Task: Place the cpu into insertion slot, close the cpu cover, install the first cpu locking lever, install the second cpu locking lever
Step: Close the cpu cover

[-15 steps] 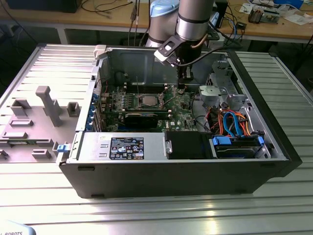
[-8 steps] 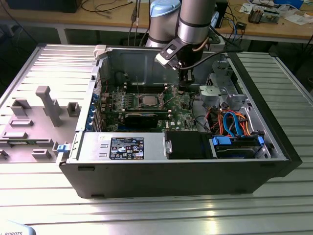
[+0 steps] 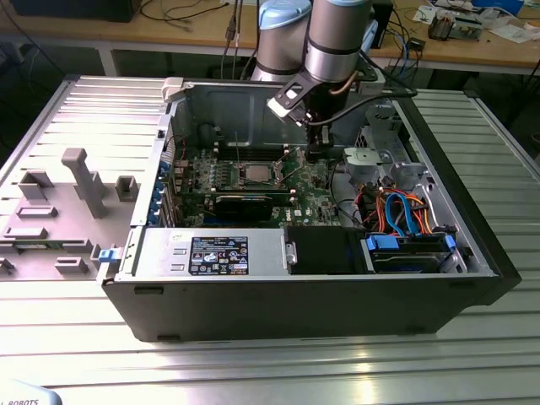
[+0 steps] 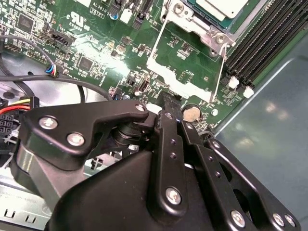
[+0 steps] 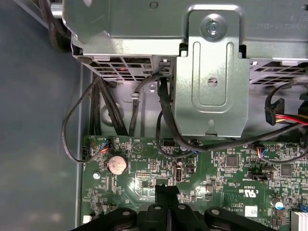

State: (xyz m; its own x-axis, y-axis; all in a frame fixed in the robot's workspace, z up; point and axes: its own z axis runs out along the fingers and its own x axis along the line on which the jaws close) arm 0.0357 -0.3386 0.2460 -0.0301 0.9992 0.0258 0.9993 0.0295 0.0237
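Fingers [image 5: 161, 195] pressed together, holding nothing, hover at the free edge of the cpu cover [image 4: 168, 73], which stands open beside the seated cpu [image 4: 222, 6]; closing the cover seems in hand, calling for a gentle push on its rim

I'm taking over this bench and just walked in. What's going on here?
A robot arm is reaching into the open black computer case, down over its green motherboard. The small square silvery-grey cpu already sits in its socket. The thin silvery metal cpu cover with the square window lies swung open, not yet closed. The black claw, its fingers together, is at the cover's free edge; I cannot tell whether it touches it.
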